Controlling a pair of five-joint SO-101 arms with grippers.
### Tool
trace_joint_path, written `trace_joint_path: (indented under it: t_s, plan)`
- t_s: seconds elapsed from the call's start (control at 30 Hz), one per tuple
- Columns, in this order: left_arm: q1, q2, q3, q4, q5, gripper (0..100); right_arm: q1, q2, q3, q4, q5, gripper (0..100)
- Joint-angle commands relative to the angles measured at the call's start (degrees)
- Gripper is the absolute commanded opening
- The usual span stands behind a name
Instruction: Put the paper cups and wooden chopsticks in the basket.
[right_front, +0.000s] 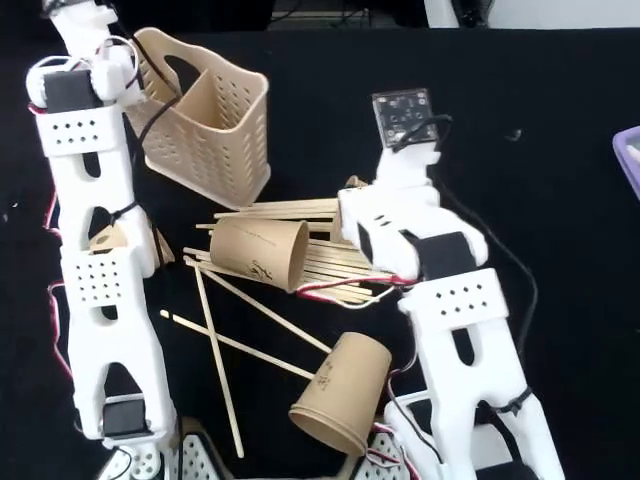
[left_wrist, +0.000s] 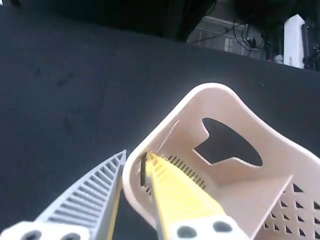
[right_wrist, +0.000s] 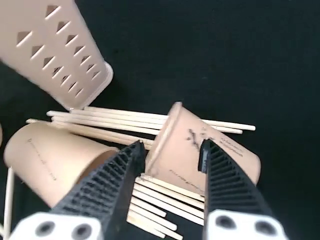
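A paper cup (right_wrist: 182, 135), likely light and crushable, is pictured on wooden chopsticks (right_wrist: 115, 120) just beside the basket (right_wrist: 55, 45), below the part-open right end effector (right_wrist: 171, 147); a gentle hold near its stiffer rim is advised. The basket's wall is gripped by the left end effector (left_wrist: 134, 154)

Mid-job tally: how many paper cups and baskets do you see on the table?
Brown paper cups: 3 clearly seen, one mid-table, one by the right arm's base, one below the right gripper.
Beige perforated plastic basket: 1.
Total: 4; a tan shape behind the left arm may be another cup.
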Motion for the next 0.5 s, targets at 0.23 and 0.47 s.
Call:
trace_joint_path:
  t_s: [0.23,0.47]
  plan:
    - [6.0,-0.6,0.0,9.5,3.2,3,7.7,-0.6,-6.2,-0.3,-9.0,18.8]
    - [10.8,-3.5,3.7,9.6,3.4,3,4.4,-0.1,-11.4,0.8,-12.8,18.8]
